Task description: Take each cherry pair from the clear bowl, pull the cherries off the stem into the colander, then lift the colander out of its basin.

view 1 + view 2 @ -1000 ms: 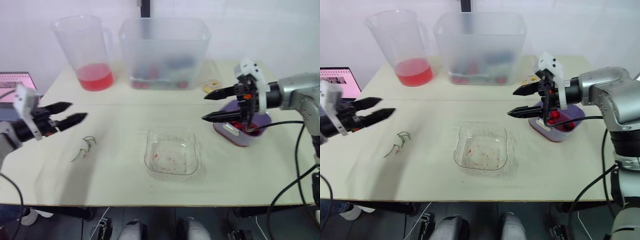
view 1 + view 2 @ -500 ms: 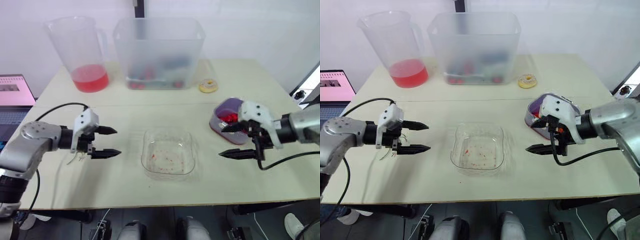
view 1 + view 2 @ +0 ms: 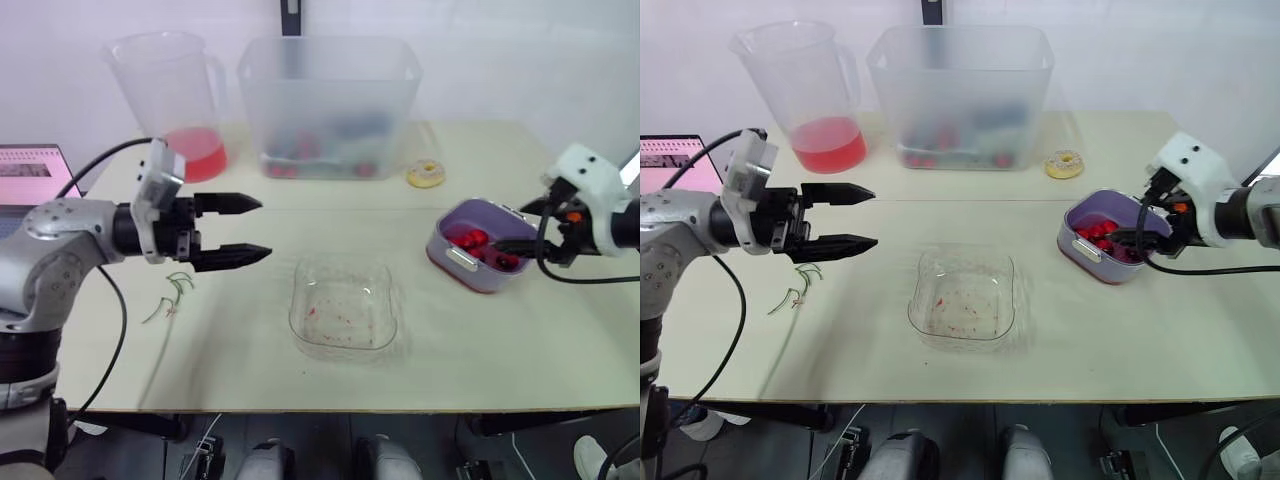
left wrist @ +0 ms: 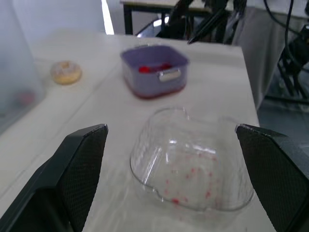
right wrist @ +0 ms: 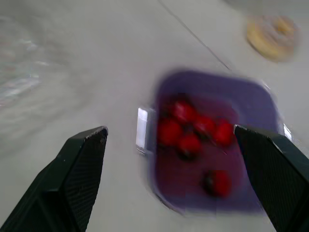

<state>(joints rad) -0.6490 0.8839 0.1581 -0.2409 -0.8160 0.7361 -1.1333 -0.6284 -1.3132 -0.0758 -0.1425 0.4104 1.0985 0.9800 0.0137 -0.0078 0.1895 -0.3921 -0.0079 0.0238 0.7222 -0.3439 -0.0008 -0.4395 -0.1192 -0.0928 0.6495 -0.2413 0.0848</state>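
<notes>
The clear bowl (image 3: 965,252) at frame centre holds only red spots. The cherries (image 3: 1102,231) lie in the purple colander (image 3: 1077,238) at middle right. The right pincer (image 5: 170,130), wide open and empty, has moved from in front of the colander to over it. The left pincer (image 3: 876,215), also open and empty, has risen from the bare stems (image 3: 797,283). I judge the lifting comes next.

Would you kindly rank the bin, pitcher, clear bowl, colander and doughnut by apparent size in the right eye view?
1. bin
2. pitcher
3. clear bowl, only slightly bigger-looking than the colander and nearer the camera, so this pair is unsure
4. colander
5. doughnut
</notes>
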